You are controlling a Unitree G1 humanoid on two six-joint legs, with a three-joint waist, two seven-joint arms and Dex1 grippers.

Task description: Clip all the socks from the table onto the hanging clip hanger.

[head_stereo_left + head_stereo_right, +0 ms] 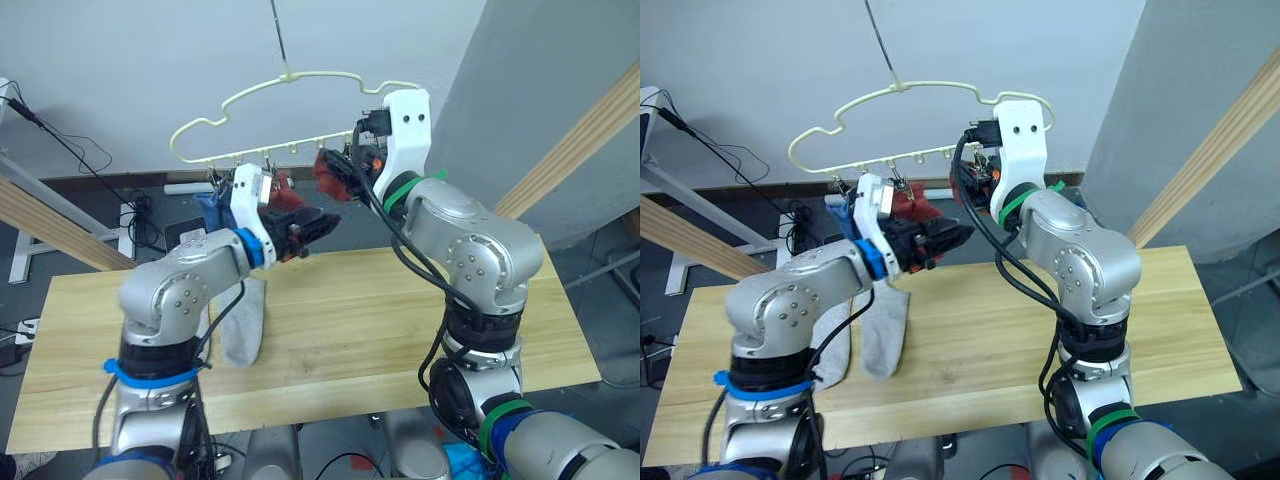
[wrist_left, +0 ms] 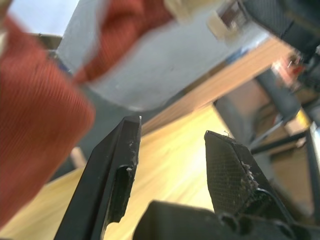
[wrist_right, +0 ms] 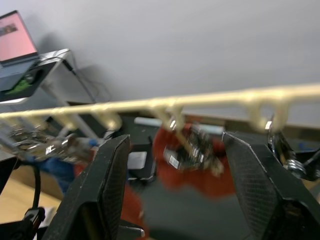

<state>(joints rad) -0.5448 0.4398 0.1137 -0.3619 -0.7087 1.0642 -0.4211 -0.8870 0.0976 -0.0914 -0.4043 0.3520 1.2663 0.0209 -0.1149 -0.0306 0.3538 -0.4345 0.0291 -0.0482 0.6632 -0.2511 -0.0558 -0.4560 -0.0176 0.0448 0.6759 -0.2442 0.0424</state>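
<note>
Both the left gripper and right gripper gape empty just under the clip hanger, while a grey sock lies on the bench, left of its centre.

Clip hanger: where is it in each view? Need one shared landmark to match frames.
Left eye view: clip hanger upper centre, above both arms, right tool up at its clip row.
Right eye view: upper centre-left, same wavy outline.
Left wrist view: cannot make it out with confidence.
Right wrist view: its pale bar runs across the frame above the open tool.
Shared landmark: the rust red sock hanging from the clips.
</note>
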